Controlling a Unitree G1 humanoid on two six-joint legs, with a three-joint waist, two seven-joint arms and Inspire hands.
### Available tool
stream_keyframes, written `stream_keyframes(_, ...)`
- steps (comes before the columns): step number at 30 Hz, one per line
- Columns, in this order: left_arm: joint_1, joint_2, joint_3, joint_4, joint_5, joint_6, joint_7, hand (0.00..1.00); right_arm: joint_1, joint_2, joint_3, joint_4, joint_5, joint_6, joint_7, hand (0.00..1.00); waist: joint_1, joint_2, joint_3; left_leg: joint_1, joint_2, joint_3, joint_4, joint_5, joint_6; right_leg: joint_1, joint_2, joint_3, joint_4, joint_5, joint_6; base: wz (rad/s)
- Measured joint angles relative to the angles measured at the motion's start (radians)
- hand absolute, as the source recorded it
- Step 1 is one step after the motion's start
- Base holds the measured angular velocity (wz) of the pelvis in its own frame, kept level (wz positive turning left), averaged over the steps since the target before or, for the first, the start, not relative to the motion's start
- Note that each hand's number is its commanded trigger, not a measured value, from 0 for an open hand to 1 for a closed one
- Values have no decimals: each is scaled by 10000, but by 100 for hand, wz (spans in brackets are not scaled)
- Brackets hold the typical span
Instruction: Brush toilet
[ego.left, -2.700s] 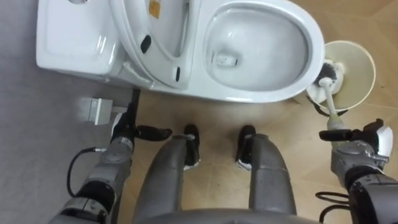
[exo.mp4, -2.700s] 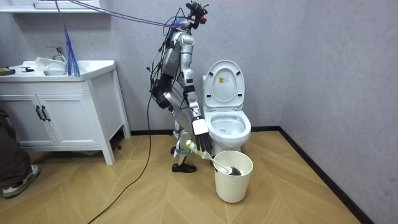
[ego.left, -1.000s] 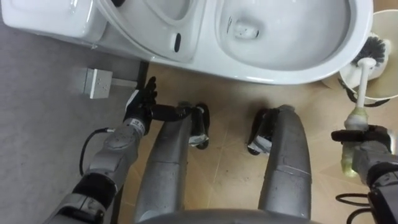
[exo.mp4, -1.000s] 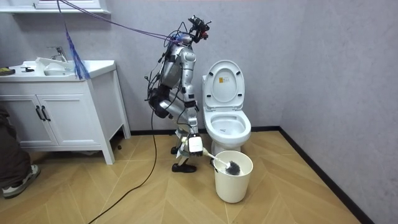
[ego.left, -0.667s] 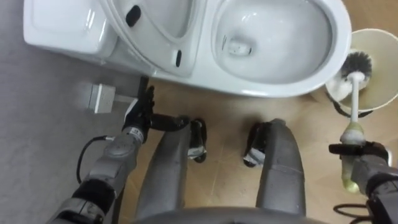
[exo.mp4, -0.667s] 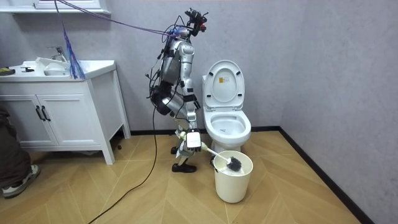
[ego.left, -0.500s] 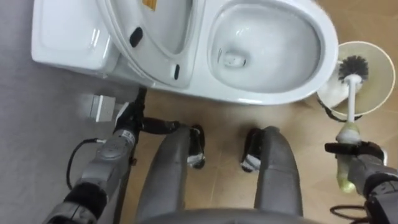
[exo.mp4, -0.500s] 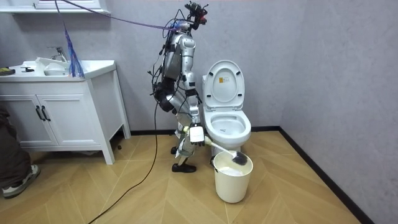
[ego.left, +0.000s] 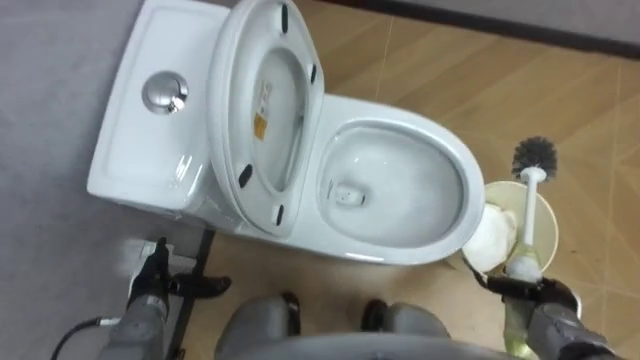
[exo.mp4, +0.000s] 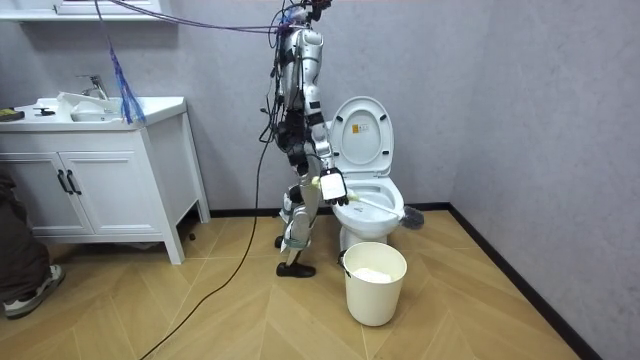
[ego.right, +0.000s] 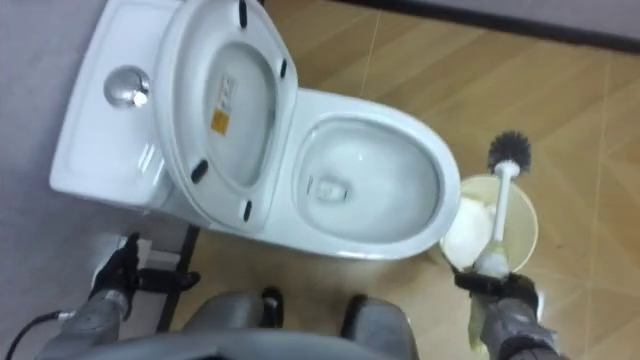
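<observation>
Robot stands upright on the wood floor (exo.mp4: 200, 310), close against the toilet (ego.left: 395, 248) on the room view's left of it, head camera looking down at it.

Toilet: seat and lid (ego.left: 265, 110) are raised and lean back against the tank (ego.left: 135, 150). A round flush button (ego.left: 165, 92) sits on top of the tank. The bowl is open, with nothing in it.

Right robot hand (ego.left: 548, 312): low at the right edge of the eye view, fingers curled round the yellow-green grip of the toilet brush (ego.left: 527, 212). The white shaft runs away from the hand and crosses over the bucket (ego.left: 553, 232). The dark bristle head is past the bucket's far rim, beside the front of the bowl and apart from it. In the room view the right robot hand (exo.mp4: 333, 187) holds the brush (exo.mp4: 372, 206) out at about bowl-rim height, across the front of the toilet. The bristle head lies to the room view's right of the bowl, clear of the bucket (exo.mp4: 375, 290), which stands on the floor in front of the toilet.

Bucket: white, open-topped, something pale and crumpled inside; cannot tell what.

Left robot hand (ego.left: 152, 288): low at the left, beside the tank's base, fingers straight and thumb spread, holding nothing.

Surroundings: white sink cabinet (exo.mp4: 100, 180) against the wall, on the room view's left.
</observation>
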Motion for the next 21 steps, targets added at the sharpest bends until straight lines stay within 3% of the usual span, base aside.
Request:
stream_keyframes(5, 332, -90, 749, -379, 564, -68, -23, 0, 561, 18, -479, -753, -1638, -5, 87, 100, -73, -159, -2, 1032, -24, -125, -576, 5, 1, 1129, 94, -75, -745, 76, 79, 0)
stream_keyframes(9, 945, -124, 1118, -876, 714, -89, -32, 0, 975, 21, -771, -1498, -2837, -185, 68, 100, -121, -323, 23, 1528, -39, -352, -724, 5, 0, 1846, 157, -406, -1254, 179, 109, 17)
stream_keyframes(12, 1225, -154, 1361, -1183, 910, -105, -6, 0, 938, 4, -822, -1868, -3854, -240, 7, 100, 47, -362, -8, 1745, -34, -413, -881, 5, 0, 2023, 184, -408, -1346, 178, 109, 3)
stream_keyframes(16, 1432, -166, 1376, -1453, 1078, -106, 4, 0, 876, 7, -577, -1847, -4777, -315, 9, 100, 47, -349, 14, 2115, -66, -661, -1058, 5, 0, 2485, 207, -525, -1468, 180, 111, 22)
stream_keyframes(19, 1584, -213, 1481, -1549, 1056, -293, 46, 0, 892, 28, -282, -1804, -5591, -311, 113, 100, 437, -333, 25, 2314, -77, -808, -1088, 4, 0, 2722, 207, -623, -1568, 185, 118, -2)
stream_keyframes(20, 1602, -225, 1523, -1549, 1077, -373, 191, 0, 899, 100, -220, -1801, -6051, -315, 128, 100, 490, -339, 29, 2314, -76, -907, -1104, 4, -1, 2805, 206, -840, -1567, 193, 132, 14)
stream_keyframes(21, 1656, -354, 1720, -1682, 1140, -407, 298, 0, 891, 186, -221, -1737, -6500, -329, 133, 100, 543, -331, 25, 2305, -71, -896, -1141, 4, -1, 2816, 209, -871, -1576, 193, 132, 20)
